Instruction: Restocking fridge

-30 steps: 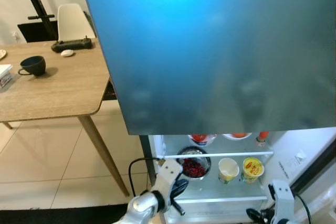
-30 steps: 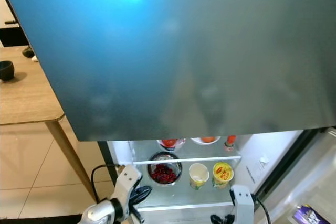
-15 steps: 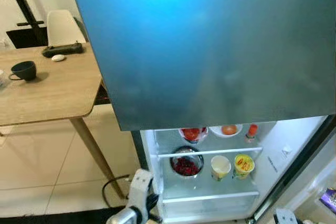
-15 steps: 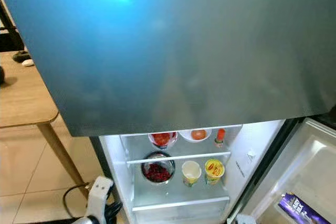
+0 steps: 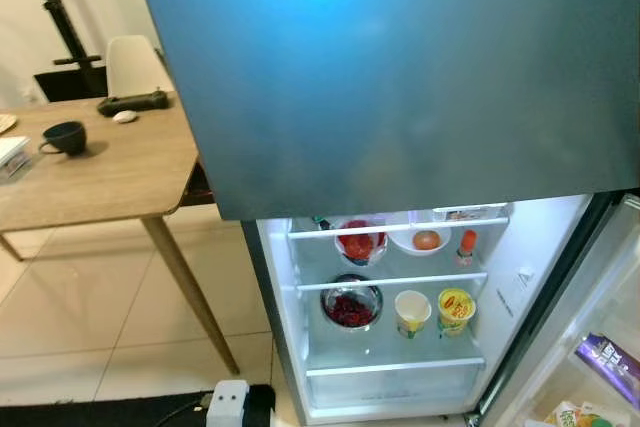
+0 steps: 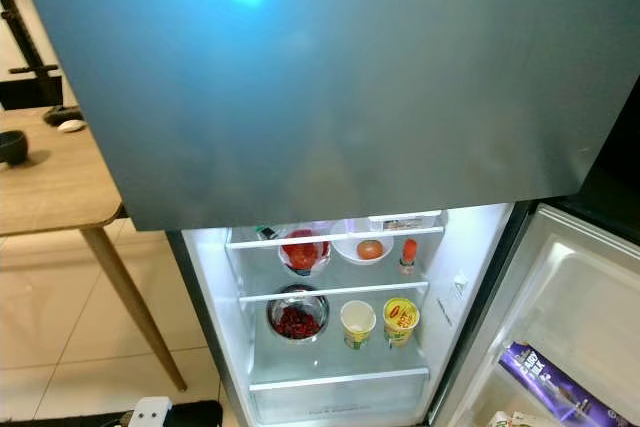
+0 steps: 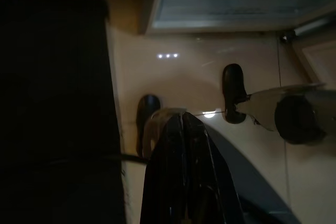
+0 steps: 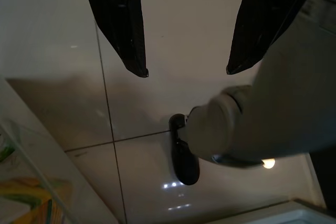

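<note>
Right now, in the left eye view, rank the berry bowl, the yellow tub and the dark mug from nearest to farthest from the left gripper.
The left gripper hangs low by its white wrist block, near the fridge's left edge.
1. Berry bowl: lower shelf, left end.
2. Yellow tub: same shelf, right end.
3. Dark mug: far back on the wooden table, to the left.

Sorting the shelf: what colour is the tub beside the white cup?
Yellow with a red label, the tub shows best in the left eye view.

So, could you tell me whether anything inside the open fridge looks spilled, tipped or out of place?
Nothing stands out. The bowl of red fruit, the white cup and the yellow tub stand upright in a row on their shelf, with no visible spill.
</note>
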You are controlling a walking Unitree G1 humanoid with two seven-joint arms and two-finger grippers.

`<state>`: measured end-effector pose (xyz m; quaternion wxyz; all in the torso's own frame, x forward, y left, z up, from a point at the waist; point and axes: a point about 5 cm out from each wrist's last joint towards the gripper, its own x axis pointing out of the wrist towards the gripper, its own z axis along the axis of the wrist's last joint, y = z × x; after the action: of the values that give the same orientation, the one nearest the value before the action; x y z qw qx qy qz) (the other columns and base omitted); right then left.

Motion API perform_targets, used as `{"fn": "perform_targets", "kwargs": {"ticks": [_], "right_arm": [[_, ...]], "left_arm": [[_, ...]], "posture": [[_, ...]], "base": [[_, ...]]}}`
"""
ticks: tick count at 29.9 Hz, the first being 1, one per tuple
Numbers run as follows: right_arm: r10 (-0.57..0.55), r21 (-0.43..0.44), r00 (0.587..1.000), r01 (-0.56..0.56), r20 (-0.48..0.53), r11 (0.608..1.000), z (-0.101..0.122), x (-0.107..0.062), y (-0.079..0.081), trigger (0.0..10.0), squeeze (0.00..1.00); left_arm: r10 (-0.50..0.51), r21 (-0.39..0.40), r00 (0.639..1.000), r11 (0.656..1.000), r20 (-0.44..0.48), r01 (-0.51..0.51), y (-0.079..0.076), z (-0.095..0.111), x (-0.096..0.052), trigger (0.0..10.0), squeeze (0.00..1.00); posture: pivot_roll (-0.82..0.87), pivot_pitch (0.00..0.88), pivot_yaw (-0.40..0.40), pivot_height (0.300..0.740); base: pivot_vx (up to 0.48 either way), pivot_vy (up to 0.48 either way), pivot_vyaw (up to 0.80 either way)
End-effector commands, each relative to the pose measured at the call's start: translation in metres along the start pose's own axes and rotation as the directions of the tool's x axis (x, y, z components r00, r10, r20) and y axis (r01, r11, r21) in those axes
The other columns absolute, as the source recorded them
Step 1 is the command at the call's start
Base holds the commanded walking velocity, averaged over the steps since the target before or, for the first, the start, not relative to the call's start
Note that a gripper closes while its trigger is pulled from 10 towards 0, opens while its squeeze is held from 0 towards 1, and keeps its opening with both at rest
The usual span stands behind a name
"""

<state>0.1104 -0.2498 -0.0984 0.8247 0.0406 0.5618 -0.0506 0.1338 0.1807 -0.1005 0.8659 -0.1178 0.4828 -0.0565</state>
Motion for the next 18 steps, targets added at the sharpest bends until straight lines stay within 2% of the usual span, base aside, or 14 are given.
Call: {"fn": "perform_targets", "kwargs": {"ticks": [1, 18], "right_arm": [[0.011, -0.023, 1.000, -0.011, -0.006, 1.000, -0.0008, 0.0012, 0.0051, 10.0, 0.00], [0.020, -0.054, 1.000, -0.021, -0.023, 0.998, -0.0035, 0.0008, 0.0050, 10.0, 0.00]], "left_arm": [[0.046, -0.024, 0.999, 0.999, -0.006, -0.046, 0.0121, -0.0003, -0.0041, 10.0, 0.00], [0.039, -0.039, 0.999, 0.998, 0.010, -0.039, 0.0079, 0.0075, -0.0006, 10.0, 0.00]], "posture": [[-0.10, 0.000, -0.005, 0.740], [-0.11, 0.000, -0.006, 0.740]], "base": [[-0.386, 0.000, 0.00], [-0.389, 0.000, 0.00]]}}
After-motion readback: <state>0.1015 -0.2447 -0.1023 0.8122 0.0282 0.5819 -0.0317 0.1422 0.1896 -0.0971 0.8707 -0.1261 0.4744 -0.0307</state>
